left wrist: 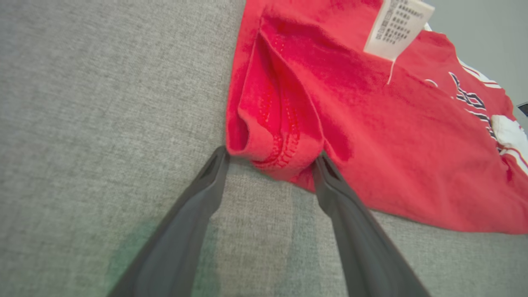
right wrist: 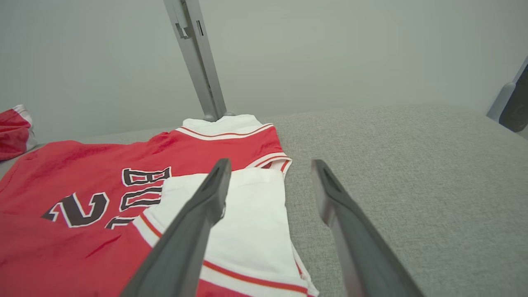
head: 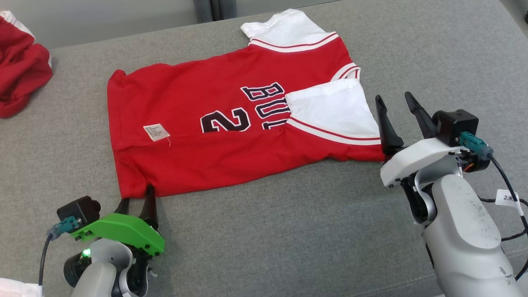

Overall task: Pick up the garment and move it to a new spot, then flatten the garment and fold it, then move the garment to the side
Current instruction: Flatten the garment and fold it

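While the red, white-sleeved basketball jersey (head: 206, 136) is lying flat toward the far edge of the grey fabric surface (head: 288, 231), the left gripper (head: 137, 197) is straddling its near hem corner, fingers spread, and the right gripper (head: 392, 97) is hovering, fingers parted, just beside its right end.

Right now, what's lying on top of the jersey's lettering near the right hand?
A white sleeve is folded over the jersey, covering the end of the black lettering. Only "BU" and part of a third letter show; the rest is hidden.
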You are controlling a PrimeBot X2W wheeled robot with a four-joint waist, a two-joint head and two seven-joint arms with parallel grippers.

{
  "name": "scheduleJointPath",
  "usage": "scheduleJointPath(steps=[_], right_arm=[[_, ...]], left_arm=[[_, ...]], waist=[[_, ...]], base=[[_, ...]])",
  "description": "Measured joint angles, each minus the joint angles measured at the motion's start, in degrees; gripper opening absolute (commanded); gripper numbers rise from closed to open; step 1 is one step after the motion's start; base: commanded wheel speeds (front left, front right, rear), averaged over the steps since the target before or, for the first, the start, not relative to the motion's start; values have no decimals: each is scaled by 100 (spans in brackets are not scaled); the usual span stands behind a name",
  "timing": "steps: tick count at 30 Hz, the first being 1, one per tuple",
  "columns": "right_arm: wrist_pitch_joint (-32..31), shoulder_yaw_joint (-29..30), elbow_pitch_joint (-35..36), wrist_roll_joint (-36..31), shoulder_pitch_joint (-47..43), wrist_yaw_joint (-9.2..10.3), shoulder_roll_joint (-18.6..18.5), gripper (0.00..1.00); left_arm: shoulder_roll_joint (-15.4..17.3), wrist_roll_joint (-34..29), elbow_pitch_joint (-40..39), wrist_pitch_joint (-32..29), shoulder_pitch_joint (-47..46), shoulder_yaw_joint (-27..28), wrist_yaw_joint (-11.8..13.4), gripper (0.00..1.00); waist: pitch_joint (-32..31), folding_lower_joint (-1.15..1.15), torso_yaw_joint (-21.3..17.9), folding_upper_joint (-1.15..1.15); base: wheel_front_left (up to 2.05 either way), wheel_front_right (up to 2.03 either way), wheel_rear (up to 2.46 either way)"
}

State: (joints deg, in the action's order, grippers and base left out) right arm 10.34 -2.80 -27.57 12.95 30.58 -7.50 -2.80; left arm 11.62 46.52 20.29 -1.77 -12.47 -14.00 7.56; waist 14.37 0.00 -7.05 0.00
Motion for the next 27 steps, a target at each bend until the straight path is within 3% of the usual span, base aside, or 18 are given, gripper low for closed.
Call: scheduleJointPath(steps=[2,3,4,5,6,7,27], right_arm=[[-52,25,54,-2,-68,0,1,100],[-79,34,67,-10,-92,0,-1,100],[-123,45,83,-20,-122,0,-1,100],[-152,54,97,-30,-162,-1,0,100],[-197,73,100,-49,-202,0,0,100],[-236,89,103,-52,-233,-1,0,100],[-907,360,-446,-232,-554,-1,-1,100]], left_arm=[[-21,2,74,52,-62,21,-1,100],[-36,18,103,68,-87,35,-7,91],[-58,47,133,93,-112,57,-27,57],[-81,93,155,121,-124,80,-54,31],[-101,130,175,137,-137,103,-76,21],[-112,141,186,168,-144,115,-85,0],[-267,538,137,389,-85,283,-427,0]], waist=[[31,0,-18,0],[39,0,-21,0],[44,0,-17,0],[47,0,-10,0],[50,0,0,0],[51,0,10,0],[22,0,205,0]], base=[[0,0,0],[0,0,0],[0,0,0],[0,0,0],[0,0,0],[0,0,0],[0,0,0]])
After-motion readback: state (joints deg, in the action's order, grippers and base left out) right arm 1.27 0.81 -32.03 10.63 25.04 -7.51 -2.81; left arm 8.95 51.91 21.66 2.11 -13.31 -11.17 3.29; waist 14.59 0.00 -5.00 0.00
